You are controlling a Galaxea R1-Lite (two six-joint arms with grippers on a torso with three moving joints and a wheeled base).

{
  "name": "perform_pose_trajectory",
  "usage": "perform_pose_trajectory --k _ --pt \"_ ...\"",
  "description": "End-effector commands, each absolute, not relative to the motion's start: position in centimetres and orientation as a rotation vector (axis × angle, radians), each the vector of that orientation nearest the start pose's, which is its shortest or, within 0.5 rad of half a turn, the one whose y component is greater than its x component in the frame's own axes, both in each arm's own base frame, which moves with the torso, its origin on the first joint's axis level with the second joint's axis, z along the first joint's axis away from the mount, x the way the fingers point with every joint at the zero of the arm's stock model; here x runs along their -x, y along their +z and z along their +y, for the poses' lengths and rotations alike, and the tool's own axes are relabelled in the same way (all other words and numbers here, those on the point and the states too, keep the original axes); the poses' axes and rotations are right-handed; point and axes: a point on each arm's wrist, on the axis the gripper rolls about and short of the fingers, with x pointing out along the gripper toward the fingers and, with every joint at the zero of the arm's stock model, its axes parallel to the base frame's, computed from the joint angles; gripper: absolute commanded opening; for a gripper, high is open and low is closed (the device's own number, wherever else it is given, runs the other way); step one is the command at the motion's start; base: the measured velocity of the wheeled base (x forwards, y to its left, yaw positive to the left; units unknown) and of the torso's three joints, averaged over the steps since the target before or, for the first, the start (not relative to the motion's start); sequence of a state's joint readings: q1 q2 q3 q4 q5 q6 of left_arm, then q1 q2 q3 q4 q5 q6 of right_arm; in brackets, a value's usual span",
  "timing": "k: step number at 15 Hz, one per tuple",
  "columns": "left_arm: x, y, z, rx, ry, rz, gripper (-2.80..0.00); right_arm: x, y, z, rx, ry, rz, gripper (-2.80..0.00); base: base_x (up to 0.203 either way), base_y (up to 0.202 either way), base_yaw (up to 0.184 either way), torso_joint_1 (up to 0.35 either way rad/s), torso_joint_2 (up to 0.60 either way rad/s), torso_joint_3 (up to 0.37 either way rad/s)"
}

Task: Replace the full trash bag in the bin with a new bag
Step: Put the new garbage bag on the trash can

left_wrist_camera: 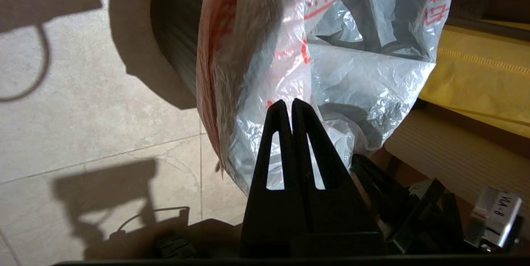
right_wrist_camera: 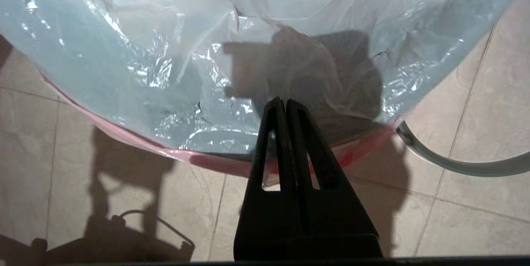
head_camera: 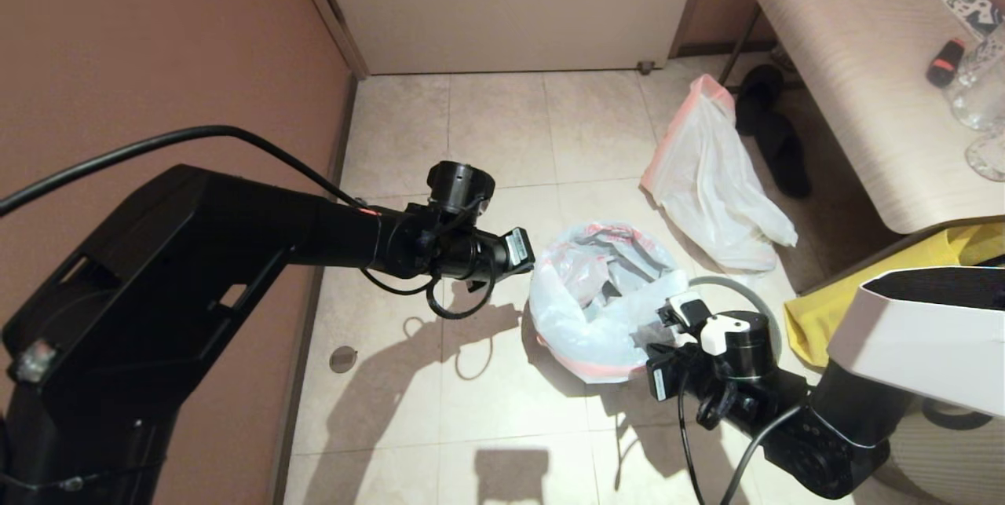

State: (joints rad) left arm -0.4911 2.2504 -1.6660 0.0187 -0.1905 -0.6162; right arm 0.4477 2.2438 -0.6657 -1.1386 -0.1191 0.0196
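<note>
**A:** Why is that plain white sack lying over there on the floor?

**B:** That's the full trash bag (head_camera: 710, 191), the one with the pink-red rim. It lies just behind and to the right, by the leg of the worktop (head_camera: 864, 81) and a pair of dark slippers (head_camera: 773, 140), close to the bin (left_wrist_camera: 176, 38). I'd say it was put aside so the bin is free for lining.

**A:** And the bin itself?

**B:** In the middle of the floor, nearly hidden. The new bag (head_camera: 597, 297), with the red characters, is draped over its mouth and down its sides, the pink edge hanging on the near side. The grey hoop (head_camera: 746, 293) lies on the floor just to the right of it, not yet on; my guess is it clamps the bag once the plastic sits evenly.

**A:** What are the arms doing?

**B:** The left gripper (left_wrist_camera: 288, 106) reaches steeply down from the left, jaws pressed together at the plastic on that side. Whether they pinch a fold, I can't tell. The right gripper (right_wrist_camera: 283, 104) comes from the near right, low, wrist bent toward the bag's near edge, jaws pressed together too, tips over the pink hem. I can't make out a grip there either.
</note>
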Motion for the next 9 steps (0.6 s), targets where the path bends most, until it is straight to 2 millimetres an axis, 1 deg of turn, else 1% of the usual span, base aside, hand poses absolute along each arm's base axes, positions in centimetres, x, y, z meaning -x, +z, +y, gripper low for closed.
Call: perform_pose_trajectory --k 1,2,6,8,9 --pt "-40.3 14.3 -22.1 0.487 -0.449 0.787 -2.80 -32.1 0.7 15.1 0.111 0.317 0.444 -2.80 0.000 0.000 0.000 0.000 0.00 0.000" --pt "-40.3 14.3 -22.1 0.487 -0.449 0.787 -2.80 -32.1 0.9 15.1 0.110 0.317 0.440 -2.80 0.000 0.000 0.000 0.000 0.00 0.000" --pt "-40.3 14.3 -22.1 0.487 -0.449 0.787 -2.80 -31.5 4.6 14.8 0.086 0.318 0.349 -2.80 0.000 0.000 0.000 0.000 0.00 0.000" --pt "-40.3 14.3 -22.0 0.487 -0.450 0.786 -2.80 -31.7 4.8 13.7 0.124 0.298 0.344 -2.80 0.000 0.000 0.000 0.000 0.00 0.000" --pt "-40.3 14.5 -22.0 0.488 -0.451 0.783 -2.80 -31.4 4.6 13.3 0.157 0.311 0.354 -2.80 0.000 0.000 0.000 0.000 0.00 0.000"
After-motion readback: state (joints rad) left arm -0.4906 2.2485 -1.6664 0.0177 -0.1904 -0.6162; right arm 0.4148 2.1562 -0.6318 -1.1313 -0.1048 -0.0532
